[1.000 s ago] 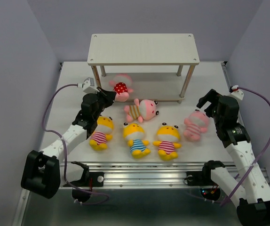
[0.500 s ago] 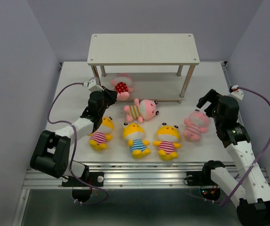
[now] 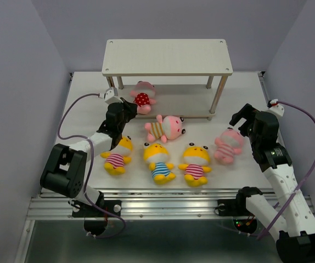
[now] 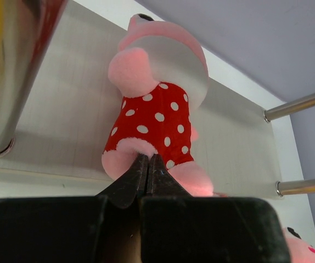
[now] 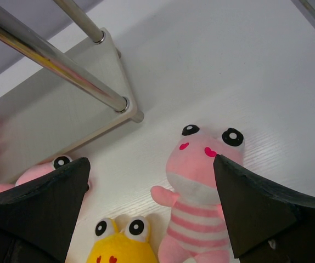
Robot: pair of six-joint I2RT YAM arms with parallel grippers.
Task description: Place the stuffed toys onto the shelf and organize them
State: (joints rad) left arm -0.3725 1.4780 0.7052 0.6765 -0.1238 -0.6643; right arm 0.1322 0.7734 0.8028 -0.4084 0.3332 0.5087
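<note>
The shelf (image 3: 167, 56) stands at the back. A pink toy in a red-dotted shirt (image 3: 142, 97) lies on its lower board (image 4: 58, 120), legs toward me. My left gripper (image 3: 130, 107) is shut, its tips (image 4: 148, 160) pressed against that toy's bottom (image 4: 157, 115) between its legs. My right gripper (image 3: 242, 120) is open and empty, its jaws (image 5: 151, 160) spread wide just above a pink toy in a pink-striped shirt (image 3: 228, 145), which lies on the table (image 5: 204, 181). A pink toy in brown stripes (image 3: 166, 129) and three yellow toys (image 3: 119, 155) (image 3: 158, 161) (image 3: 196, 163) lie on the table.
A shelf leg (image 4: 15, 71) stands just left of my left gripper. Another leg (image 5: 58, 60) and the lower board's corner (image 5: 130, 109) lie ahead of my right gripper. A yellow toy's head (image 5: 122, 244) shows below it. Grey walls close in on both sides.
My left gripper has moved forward toward the shelf, and the red-dotted toy has slid farther back onto the lower board. The right arm has not moved.
</note>
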